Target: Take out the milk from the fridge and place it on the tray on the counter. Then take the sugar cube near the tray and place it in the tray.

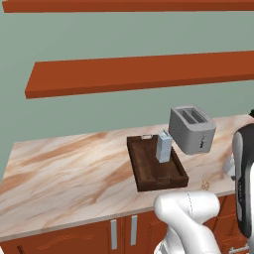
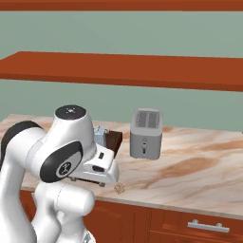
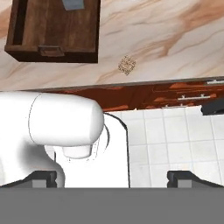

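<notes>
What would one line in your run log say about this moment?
milk: upright in tray | sugar cube: on counter near tray, untouched | gripper: jaws open, empty, over the floor

A plain grey-green wall [image 1: 99, 106] spans the upper frame, crossed by 2 long red-brown wall shelves [image 1: 144, 72]. Along the bottom edge run red-brown cabinet doors [image 1: 99, 235] with silver handles [image 1: 113, 234]. A white tiled floor [image 3: 175, 144] lies at lower right.
</notes>
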Robot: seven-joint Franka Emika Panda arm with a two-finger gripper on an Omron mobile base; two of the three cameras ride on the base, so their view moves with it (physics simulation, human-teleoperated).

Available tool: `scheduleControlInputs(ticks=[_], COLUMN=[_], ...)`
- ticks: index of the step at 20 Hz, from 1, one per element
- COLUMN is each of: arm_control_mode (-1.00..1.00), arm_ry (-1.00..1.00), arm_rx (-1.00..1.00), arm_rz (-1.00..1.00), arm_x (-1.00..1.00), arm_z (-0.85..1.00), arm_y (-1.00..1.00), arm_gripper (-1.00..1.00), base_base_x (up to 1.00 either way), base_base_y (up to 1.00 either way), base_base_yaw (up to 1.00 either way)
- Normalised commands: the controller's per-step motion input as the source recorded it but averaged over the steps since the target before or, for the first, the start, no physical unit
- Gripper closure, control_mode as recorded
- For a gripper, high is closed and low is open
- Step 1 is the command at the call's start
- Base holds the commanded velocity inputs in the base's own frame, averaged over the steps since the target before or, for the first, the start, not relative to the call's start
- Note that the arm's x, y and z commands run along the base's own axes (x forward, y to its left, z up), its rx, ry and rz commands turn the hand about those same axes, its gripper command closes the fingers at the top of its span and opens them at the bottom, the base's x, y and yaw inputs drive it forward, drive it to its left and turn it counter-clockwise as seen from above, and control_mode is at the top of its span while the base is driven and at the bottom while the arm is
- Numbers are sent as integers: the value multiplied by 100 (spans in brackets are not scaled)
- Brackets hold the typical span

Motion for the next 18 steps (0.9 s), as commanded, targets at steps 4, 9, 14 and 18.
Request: scheduleControlInputs(ticks=[4, 9, 14, 18], arm_control_mode=[-100, -100, -100, -100], arm_ry=[0, -1, -2, -7], arm_rx=[0, -1, 0, 1], arm_rz=[16, 34, 46, 47], arm_x=[0, 5, 19, 25], arm_z=[-10, -9, -12, -26], arm_y=[-17, -13, -11, -18], arm_gripper=[-100, -100, -100, -100], base_base_x=[0, 0, 0, 0], base_base_y=[0, 0, 0, 0], base_base_yaw=[0, 0, 0, 0])
